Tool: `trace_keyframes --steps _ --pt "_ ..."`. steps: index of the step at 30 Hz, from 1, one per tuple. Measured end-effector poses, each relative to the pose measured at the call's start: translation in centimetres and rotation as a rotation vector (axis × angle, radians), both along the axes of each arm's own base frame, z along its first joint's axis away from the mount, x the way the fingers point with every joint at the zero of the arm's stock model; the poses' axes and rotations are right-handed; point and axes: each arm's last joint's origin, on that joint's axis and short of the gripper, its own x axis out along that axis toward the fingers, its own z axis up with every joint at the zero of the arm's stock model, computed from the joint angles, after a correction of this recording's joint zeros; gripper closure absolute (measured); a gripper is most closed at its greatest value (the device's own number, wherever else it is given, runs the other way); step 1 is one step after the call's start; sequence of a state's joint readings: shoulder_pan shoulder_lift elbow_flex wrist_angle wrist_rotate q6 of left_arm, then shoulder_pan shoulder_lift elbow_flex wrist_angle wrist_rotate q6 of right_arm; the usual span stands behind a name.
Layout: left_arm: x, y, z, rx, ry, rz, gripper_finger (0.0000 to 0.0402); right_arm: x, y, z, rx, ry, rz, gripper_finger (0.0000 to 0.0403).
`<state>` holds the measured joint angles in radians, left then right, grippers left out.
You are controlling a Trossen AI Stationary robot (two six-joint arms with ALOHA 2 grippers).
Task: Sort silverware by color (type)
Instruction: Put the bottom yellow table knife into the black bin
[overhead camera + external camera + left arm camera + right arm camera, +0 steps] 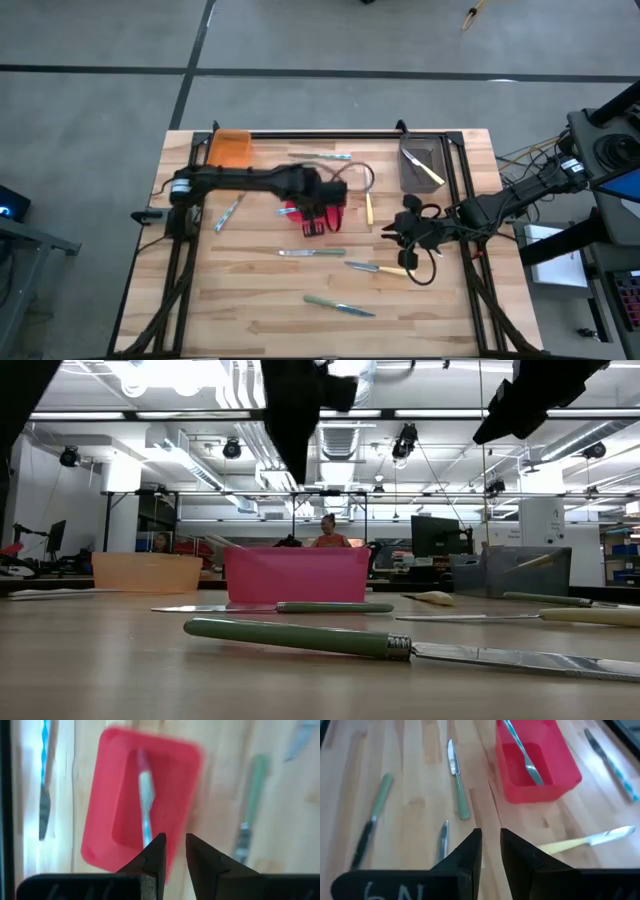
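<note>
the left hand [173, 851] hovers over the red plastic bin [107, 810], fingers nearly closed and empty; a blue-handled utensil [145, 802] lies inside. the right hand [490, 845], also nearly closed and empty, hangs above loose utensils on the wooden table [250, 300]. descending, it could nudge the yellow-handled knife [580, 841] askew.

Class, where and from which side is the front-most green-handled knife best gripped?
Grip the green-handled knife mid-handle, from straight above, closing across its width. It lies flat with free space around it, and the handle looks thicker than the thin blade.

Grey concrete floor [300, 40]; ceiling lights [170, 375] overhead.
</note>
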<state>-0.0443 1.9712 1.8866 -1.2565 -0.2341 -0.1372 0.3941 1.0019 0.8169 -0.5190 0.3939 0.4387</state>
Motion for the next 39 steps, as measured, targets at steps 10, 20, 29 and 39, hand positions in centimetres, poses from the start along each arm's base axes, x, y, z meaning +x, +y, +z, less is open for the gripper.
trace_keyframes --steps 10,20,29,39 --pt "-2.8 -10.8 3.1 0.09 -0.161 -0.284 0.0347 0.9 0.5 -2.0 0.219 0.049 -0.223 0.0342" --pt "-4.4 -14.7 1.6 0.102 -0.145 -0.421 0.0347 3.1 2.1 -4.6 0.422 0.257 -0.238 0.0342" --pt "-6.4 -13.8 -1.4 0.072 -0.224 -0.384 0.0353 4.9 4.0 -6.8 0.529 0.489 -0.142 0.0342" --pt "-10.7 -11.7 -2.8 -0.066 -0.469 -0.21 0.0363 3.7 6.4 -7.3 0.441 0.803 -0.078 0.0342"
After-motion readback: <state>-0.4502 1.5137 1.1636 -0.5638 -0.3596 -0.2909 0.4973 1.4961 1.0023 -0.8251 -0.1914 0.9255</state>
